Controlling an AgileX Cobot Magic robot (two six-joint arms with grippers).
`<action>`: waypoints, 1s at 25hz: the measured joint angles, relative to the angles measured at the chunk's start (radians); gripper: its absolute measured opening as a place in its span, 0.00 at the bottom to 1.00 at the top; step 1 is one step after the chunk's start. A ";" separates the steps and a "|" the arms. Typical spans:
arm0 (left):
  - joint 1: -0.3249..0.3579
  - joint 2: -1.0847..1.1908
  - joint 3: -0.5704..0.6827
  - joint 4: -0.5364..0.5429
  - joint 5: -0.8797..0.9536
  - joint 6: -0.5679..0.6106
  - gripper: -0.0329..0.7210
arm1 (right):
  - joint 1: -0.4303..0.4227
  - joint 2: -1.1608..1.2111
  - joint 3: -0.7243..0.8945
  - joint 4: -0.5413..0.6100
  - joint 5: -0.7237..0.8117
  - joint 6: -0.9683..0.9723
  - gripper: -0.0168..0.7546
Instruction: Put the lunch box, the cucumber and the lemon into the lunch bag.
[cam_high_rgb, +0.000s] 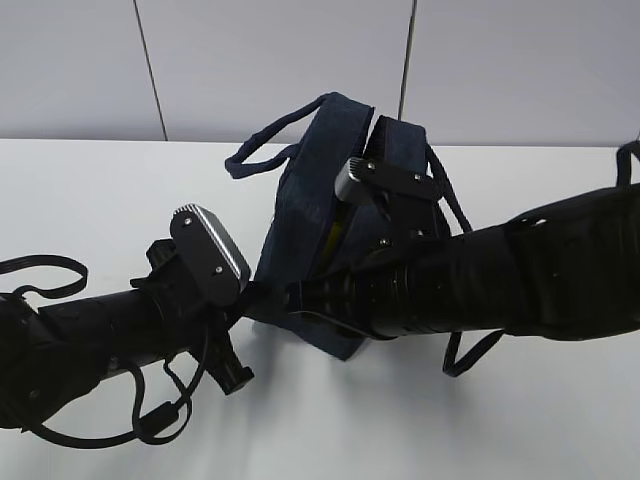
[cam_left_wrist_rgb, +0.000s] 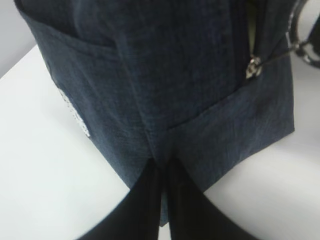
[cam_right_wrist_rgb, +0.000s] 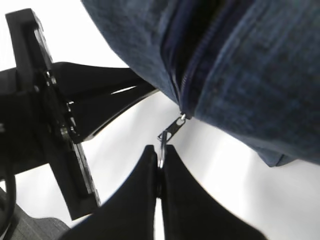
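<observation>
Just one lunch bag (cam_high_rgb: 300, 230), two end effectors.

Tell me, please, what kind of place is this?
Probably a robot test bench or lab: a bare white table, plain grey wall panels behind it, and two black robot arms working on one navy lunch bag.

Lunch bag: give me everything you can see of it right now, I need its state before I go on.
The lunch bag is a boxy dark navy fabric bag with loop handles, standing tilted on the white table. A white logo shows on one side. The zipper track looks partly open, and something yellowish shows in a gap in the exterior view. The left gripper is shut, pinching fabric at a lower corner. The right gripper is shut on the silver zipper pull at the track's end.
</observation>
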 joint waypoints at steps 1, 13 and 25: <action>0.000 0.000 0.000 0.000 0.002 0.000 0.02 | 0.000 -0.005 0.000 0.000 -0.002 0.000 0.02; -0.002 0.000 -0.005 0.076 0.033 -0.067 0.02 | 0.000 -0.038 -0.011 0.000 -0.028 0.000 0.02; -0.002 0.000 -0.005 0.082 0.100 -0.082 0.02 | 0.000 -0.047 -0.021 0.000 -0.030 0.002 0.02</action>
